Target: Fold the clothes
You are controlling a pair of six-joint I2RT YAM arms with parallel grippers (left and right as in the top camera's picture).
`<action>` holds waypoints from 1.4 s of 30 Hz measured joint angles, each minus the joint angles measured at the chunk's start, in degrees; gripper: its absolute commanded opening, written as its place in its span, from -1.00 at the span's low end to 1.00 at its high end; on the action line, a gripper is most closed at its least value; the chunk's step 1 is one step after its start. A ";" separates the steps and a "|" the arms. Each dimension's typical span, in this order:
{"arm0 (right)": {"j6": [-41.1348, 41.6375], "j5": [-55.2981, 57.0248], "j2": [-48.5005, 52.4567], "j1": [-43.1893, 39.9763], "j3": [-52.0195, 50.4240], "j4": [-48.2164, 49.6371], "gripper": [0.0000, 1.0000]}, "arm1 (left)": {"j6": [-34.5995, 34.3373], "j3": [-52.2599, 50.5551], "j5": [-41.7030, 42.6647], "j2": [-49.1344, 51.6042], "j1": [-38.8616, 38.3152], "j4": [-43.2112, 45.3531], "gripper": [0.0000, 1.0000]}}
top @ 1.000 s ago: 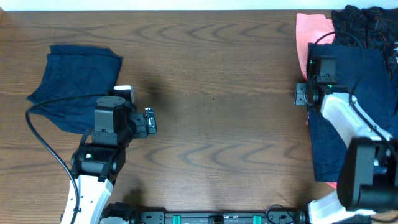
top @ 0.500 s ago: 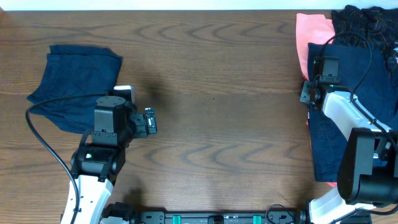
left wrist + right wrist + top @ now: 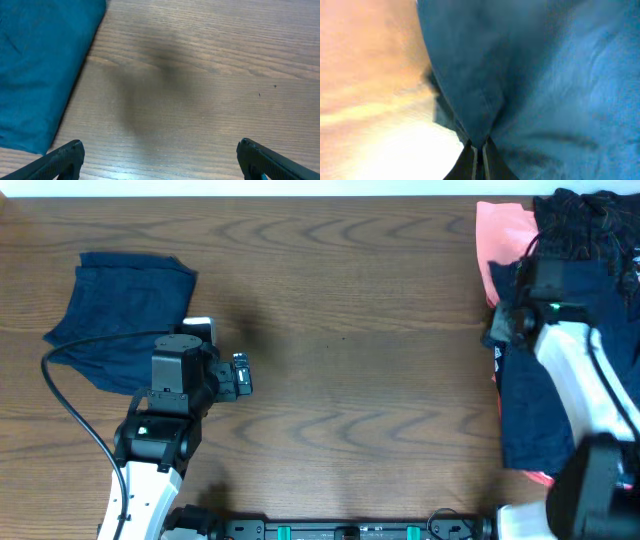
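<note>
The navy garment (image 3: 530, 410) is now pinched by the right gripper (image 3: 480, 150) and is drawn up against the pink garment (image 3: 503, 230).

This is a robotics lab bench. A wood-grain tabletop (image 3: 340, 380) has two black-and-white arms, left (image 3: 160, 415) and right (image 3: 585, 375), standing at its near edge beside a black rail (image 3: 340, 531) with green fittings. A loose black cable (image 3: 75, 415) loops across the wood. Clothes (image 3: 125, 315) lie in heaps at both sides, like test samples.
</note>
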 measured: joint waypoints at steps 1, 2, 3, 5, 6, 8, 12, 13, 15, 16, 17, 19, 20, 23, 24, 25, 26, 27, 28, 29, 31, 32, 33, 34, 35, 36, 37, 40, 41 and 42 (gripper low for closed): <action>0.00 -0.15 -1.73 0.44 0.55 -0.11 -0.95 | 0.00 0.00 0.02 0.00 0.00 0.00 0.96; -0.02 -0.22 -3.52 0.72 1.14 -0.13 -0.96 | 0.00 0.00 0.02 0.00 0.00 -0.02 0.96; -0.04 -0.42 -4.35 0.85 1.49 -0.33 -0.98 | 0.00 0.00 0.00 0.00 0.00 0.00 0.95; -0.02 -0.76 -5.42 1.14 1.95 -0.98 -0.98 | 0.00 0.00 0.02 0.00 0.00 -0.02 0.96; -0.02 -0.90 -5.35 1.20 1.92 -1.51 -0.95 | 0.00 0.00 0.02 0.00 0.00 0.00 0.96; 0.02 -1.38 -4.35 1.22 1.57 -2.16 -0.88 | 0.00 0.00 0.00 0.00 0.00 -0.02 0.96; -0.09 -2.05 -1.36 1.25 1.01 -2.67 -0.65 | 0.00 0.00 0.02 0.00 0.00 -0.02 0.96; -0.07 -2.16 -0.85 1.25 0.94 -2.67 -0.62 | 0.00 0.00 0.02 0.00 0.00 -0.02 0.96; -0.44 -2.64 0.13 1.25 0.85 -2.64 -0.61 | 0.00 0.00 0.02 0.00 0.00 -0.02 0.96; -0.46 -2.99 0.52 1.25 0.85 -2.56 -0.60 | 0.02 0.00 0.02 0.00 0.00 -0.04 0.96; -0.44 -3.13 0.79 1.25 0.85 -2.51 -0.58 | 0.02 0.00 0.02 0.00 0.00 -0.04 0.96; -0.46 -3.58 1.44 1.25 0.83 -2.12 -0.50 | 0.02 0.00 0.02 0.00 0.00 -0.07 0.96; -0.50 -3.74 1.68 1.25 0.83 -1.95 -0.50 | 0.02 0.00 0.02 0.00 0.00 -0.04 0.96; -0.68 -3.96 2.08 1.25 0.81 -1.51 -0.87 | 0.00 0.00 0.02 0.00 0.00 -0.04 0.95; -0.72 -3.98 2.08 1.25 0.81 -1.46 -0.98 | 0.02 0.00 0.02 0.00 0.00 -0.07 0.96; -0.72 -4.04 2.08 1.25 0.81 -1.36 -0.98 | 0.02 0.00 0.02 0.00 0.00 -0.04 0.95; -0.59 -4.07 2.08 1.25 0.81 -1.07 -0.98 | 0.00 0.00 0.02 0.00 0.00 -0.04 0.96; -0.48 -4.09 2.08 1.25 0.79 -0.44 -0.98 | 0.00 0.00 0.02 0.00 0.00 -0.07 0.96; -0.48 -4.37 2.08 1.25 0.76 0.46 -0.98 | 0.00 0.00 0.02 0.00 0.00 -0.04 0.95; -0.46 -4.96 2.08 1.25 0.74 1.55 -0.98 | 0.02 0.00 0.02 0.00 0.00 -0.04 0.96; -0.48 -7.72 2.08 1.22 0.76 3.32 -0.98 | 0.00 0.00 0.02 0.00 0.00 0.09 0.94; -0.50 -9.62 2.08 1.25 0.76 3.58 -0.97 | 0.00 0.00 0.02 0.00 0.00 0.20 0.96; -0.50 -12.02 2.08 1.29 0.76 3.78 -0.97 | 0.00 0.00 0.00 0.00 0.00 0.39 0.96; -0.48 -15.76 2.08 1.49 0.76 4.42 -0.97 | 0.00 0.00 0.02 0.00 0.00 0.68 0.96; -0.44 -18.82 2.10 1.84 0.76 5.66 -0.98 | 0.00 0.00 0.02 0.00 0.00 1.09 0.95; 0.13 -22.80 2.14 2.62 0.76 8.13 -0.97 | 0.00 0.00 0.07 0.00 0.00 1.77 0.95; 1.11 -25.86 2.19 3.67 0.87 11.10 -0.97 | 0.00 0.02 0.11 0.00 0.00 2.32 0.96; 5.25 -30.91 2.21 8.39 1.53 19.06 -0.89 | 0.00 0.04 0.15 0.02 0.00 4.31 0.96; 6.58 -31.39 2.21 10.14 1.77 20.65 -0.76 | 0.00 0.04 0.15 0.00 0.00 4.72 0.96; 7.78 -31.43 2.21 11.89 1.92 21.73 -0.60 | 0.00 0.04 0.15 0.02 0.00 5.11 0.96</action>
